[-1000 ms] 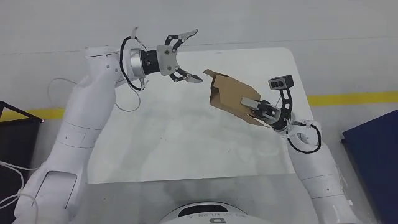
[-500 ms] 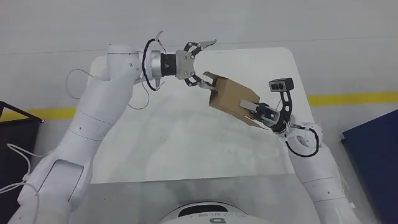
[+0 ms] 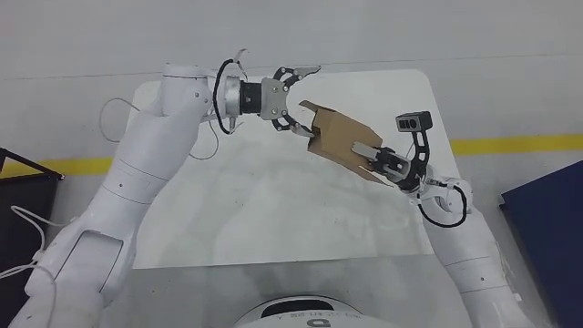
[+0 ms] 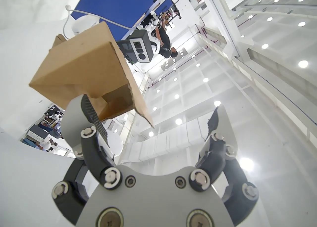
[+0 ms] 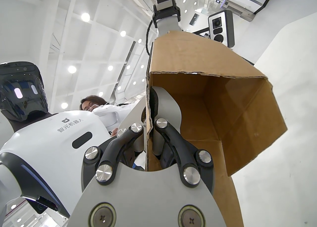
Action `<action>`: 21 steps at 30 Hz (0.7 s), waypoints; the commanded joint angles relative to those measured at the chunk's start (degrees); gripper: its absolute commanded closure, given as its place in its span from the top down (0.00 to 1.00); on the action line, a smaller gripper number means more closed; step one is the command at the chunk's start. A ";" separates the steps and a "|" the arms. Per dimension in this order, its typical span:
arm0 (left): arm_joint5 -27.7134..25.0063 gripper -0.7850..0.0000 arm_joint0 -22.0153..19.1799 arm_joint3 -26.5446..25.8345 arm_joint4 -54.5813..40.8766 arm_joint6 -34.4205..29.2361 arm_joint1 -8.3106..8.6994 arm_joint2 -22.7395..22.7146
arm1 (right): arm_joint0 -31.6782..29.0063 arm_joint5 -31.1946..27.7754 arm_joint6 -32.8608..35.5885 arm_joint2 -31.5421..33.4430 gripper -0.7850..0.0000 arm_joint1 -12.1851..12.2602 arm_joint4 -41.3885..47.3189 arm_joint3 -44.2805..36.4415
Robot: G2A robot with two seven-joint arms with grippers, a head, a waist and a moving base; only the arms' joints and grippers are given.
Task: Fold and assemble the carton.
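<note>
The carton [image 3: 342, 138] hangs in the air over the right part of the table [image 3: 273, 228], opened out into a brown tube but with its ends not yet folded shut. The right gripper [image 3: 378, 159] has it by 1 side wall at the near open end. In the right wrist view the 2 fingers are closed on that wall's edge, 1 inside the carton [image 5: 210, 114] and 1 outside.

The left gripper [image 3: 311, 102] is spread wide and holds nothing. It sits at the carton's far end, where a loose flap juts out between its fingers. In the left wrist view 1 finger [image 4: 85, 106] lies against the underside of that end, or perhaps just beside it; contact is hard to confirm.

The step in hand looks like folding the far-end flaps. The next move probably calls for the left gripper to press a flap inward across the opening while the right grip keeps the tube square.
</note>
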 commanded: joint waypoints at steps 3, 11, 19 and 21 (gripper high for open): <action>-0.15 1.00 0.23 0.53 -1.06 -1.00 -0.12 0.50 | 0.38 -0.92 -0.92 -0.64 0.00 0.18 -0.73 0.06; 0.80 1.00 -0.40 2.98 -4.76 -2.57 0.08 -1.51 | 1.23 -1.43 -1.43 -1.33 0.00 0.66 -0.52 1.46; 0.25 1.00 -1.63 3.82 -6.85 -1.97 0.74 -4.83 | 2.24 -1.23 -1.23 -2.11 0.00 1.03 0.20 2.41; -0.42 1.00 -2.03 4.42 -5.77 -1.18 0.75 -4.67 | 2.45 -1.19 -1.19 -2.37 0.00 1.10 0.30 2.46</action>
